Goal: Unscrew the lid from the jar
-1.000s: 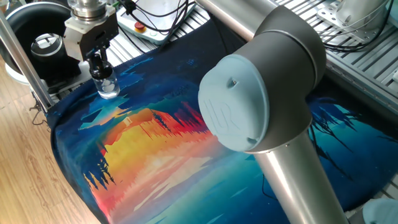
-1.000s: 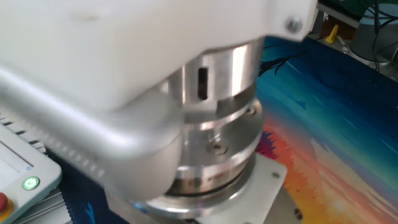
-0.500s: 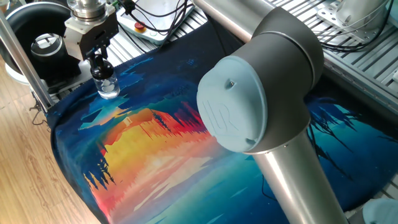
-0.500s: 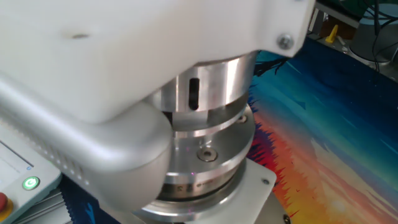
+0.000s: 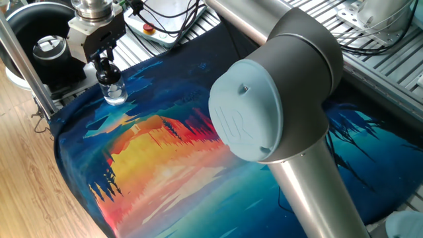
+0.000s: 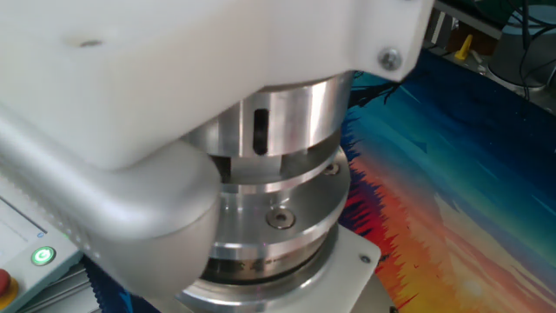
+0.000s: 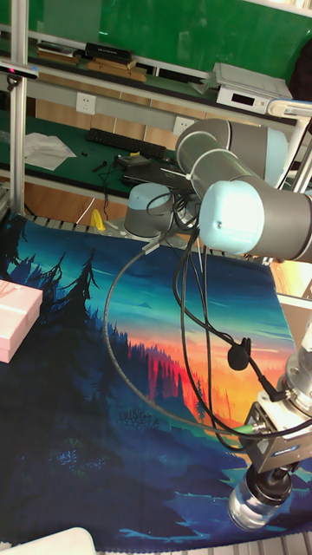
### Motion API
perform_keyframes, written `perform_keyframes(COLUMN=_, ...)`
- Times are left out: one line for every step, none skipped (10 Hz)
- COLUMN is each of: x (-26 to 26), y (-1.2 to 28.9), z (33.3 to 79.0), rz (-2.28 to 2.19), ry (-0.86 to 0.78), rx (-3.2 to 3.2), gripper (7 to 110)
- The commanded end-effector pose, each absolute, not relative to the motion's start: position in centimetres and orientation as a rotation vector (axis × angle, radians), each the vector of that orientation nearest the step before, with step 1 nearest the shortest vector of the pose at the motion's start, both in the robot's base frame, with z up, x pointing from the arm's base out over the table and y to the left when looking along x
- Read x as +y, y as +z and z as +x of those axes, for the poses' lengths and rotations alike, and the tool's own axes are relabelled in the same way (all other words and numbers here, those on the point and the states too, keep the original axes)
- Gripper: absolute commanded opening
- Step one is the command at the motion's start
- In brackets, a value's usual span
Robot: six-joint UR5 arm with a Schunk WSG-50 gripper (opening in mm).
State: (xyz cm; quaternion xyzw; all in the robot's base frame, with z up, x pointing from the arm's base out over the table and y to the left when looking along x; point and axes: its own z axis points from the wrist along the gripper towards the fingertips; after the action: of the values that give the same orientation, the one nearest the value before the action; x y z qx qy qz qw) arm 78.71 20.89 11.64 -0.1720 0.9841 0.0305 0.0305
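The jar (image 5: 115, 94) is small clear glass and stands upright on the painted mat (image 5: 165, 152) near its far left corner. My gripper (image 5: 104, 68) comes straight down onto it, and its black fingers are shut on the black lid (image 5: 106, 74) at the neck. In the tall fixed view the jar (image 7: 251, 509) is at the bottom right under the gripper (image 7: 276, 486), and the lid shows below the fingers. The other fixed view shows only the silver wrist flange (image 6: 278, 217) up close, with the jar and lid hidden.
A black ring-shaped device with a silver centre (image 5: 47, 46) sits just left of the gripper, behind a metal frame post (image 5: 23, 63). A pink gift box (image 7: 16, 321) lies at the mat's left edge. The arm's big elbow (image 5: 264, 106) hangs over the mat's middle.
In the other fixed view the wrist flange has moved: its slot and screw have shifted leftward. The jar stays in place on the mat.
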Motion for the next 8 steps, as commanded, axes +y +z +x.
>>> perform_keyframes(x=21.22, y=11.72, z=78.91, rz=-0.506, ry=0.113, rx=3.034, gripper=44)
perform_keyframes(x=21.38, y=11.75, z=78.84, rz=-0.504, ry=0.121, rx=3.036, gripper=44)
perform_keyframes(x=21.51, y=11.76, z=78.83, rz=-0.513, ry=0.128, rx=3.034, gripper=44)
perform_keyframes(x=21.44, y=11.74, z=78.79, rz=-0.509, ry=0.124, rx=3.037, gripper=44)
perform_keyframes(x=21.32, y=11.71, z=78.84, rz=-0.5, ry=0.115, rx=3.04, gripper=22)
perform_keyframes(x=21.2, y=11.68, z=78.89, rz=-0.494, ry=0.101, rx=3.043, gripper=22)
perform_keyframes(x=20.86, y=11.66, z=78.95, rz=-0.487, ry=0.073, rx=3.046, gripper=22)
perform_keyframes(x=20.77, y=11.67, z=79.0, rz=-0.481, ry=0.064, rx=3.047, gripper=22)
